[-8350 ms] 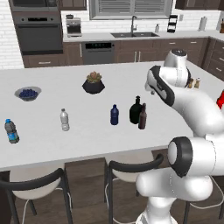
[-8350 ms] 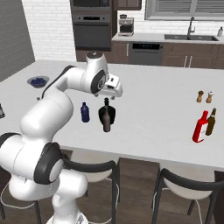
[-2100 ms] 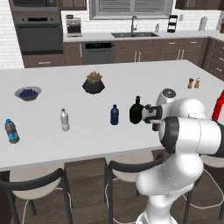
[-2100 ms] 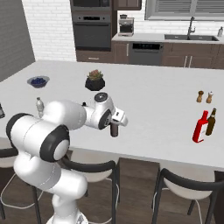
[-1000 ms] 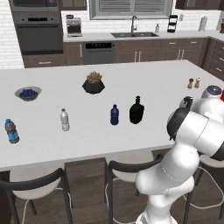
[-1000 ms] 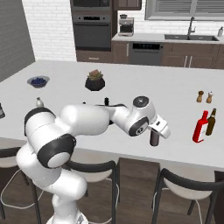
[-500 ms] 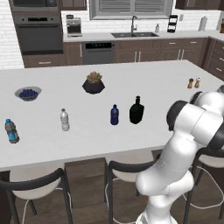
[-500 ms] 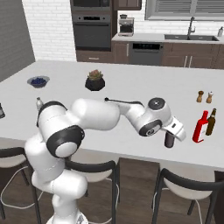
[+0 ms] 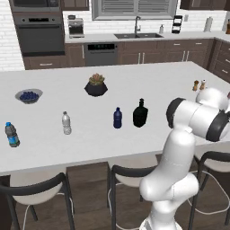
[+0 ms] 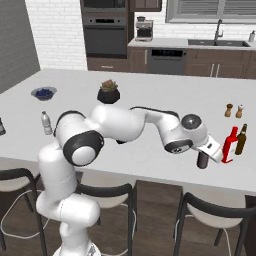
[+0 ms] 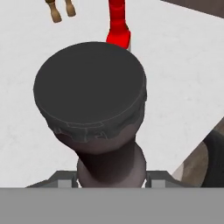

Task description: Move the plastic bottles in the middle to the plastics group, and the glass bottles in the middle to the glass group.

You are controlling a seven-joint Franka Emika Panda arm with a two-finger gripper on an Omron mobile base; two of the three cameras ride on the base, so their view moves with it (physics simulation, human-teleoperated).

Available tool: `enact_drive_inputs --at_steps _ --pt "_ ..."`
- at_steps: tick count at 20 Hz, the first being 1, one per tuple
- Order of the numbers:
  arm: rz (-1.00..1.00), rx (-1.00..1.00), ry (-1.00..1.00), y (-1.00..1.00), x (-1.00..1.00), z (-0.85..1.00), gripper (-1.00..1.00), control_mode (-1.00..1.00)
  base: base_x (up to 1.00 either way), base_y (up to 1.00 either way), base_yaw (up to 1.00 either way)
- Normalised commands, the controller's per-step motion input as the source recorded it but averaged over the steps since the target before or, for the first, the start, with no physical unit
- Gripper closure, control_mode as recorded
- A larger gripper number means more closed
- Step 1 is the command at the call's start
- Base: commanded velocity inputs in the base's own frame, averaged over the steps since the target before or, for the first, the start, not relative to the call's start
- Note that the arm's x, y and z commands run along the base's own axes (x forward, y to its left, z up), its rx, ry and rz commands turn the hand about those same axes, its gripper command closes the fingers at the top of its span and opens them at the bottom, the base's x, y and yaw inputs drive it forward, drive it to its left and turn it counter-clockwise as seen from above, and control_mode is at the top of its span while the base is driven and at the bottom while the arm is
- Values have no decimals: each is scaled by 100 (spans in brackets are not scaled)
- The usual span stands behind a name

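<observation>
One slim dark brown bottle (image 10: 202, 161) sits clamped between my jaws, closed narrow on its thin part. My arm is stretched low and far out to my right, elbow bent over the front edge of the worktop (image 9: 90, 143), with my gripper (image 10: 204, 152) near the worktop's right end. In the hand view my gripper (image 11: 111, 175) holds the bottle (image 11: 89, 87); its flat, round, matte dark end faces the camera and pinches in to a waist by my fingers. Just beyond it is the tall, slim, glossy red bottle (image 10: 230, 142) with another brown bottle (image 10: 241, 139) beside it; two tiny shakers (image 10: 234, 110) stand further back. Mid worktop: squat black wide-bodied bottle (image 9: 140, 114) with a thin neck, with the short cylindrical navy bottle (image 9: 117, 118) just beside it. Toward the left end: small clear bottle (image 9: 66, 123) and blue-label bottle (image 9: 11, 134).
</observation>
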Motion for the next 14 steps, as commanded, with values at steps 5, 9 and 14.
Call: enact_drive_inputs --at_steps 5,9,14 --pt "0 0 0 -6 9 0 100 -100 0 0 0" --pt "0 0 0 -3 23 0 100 -100 0 0 0" --pt "-2 0 0 -20 20 0 100 -100 0 0 0"
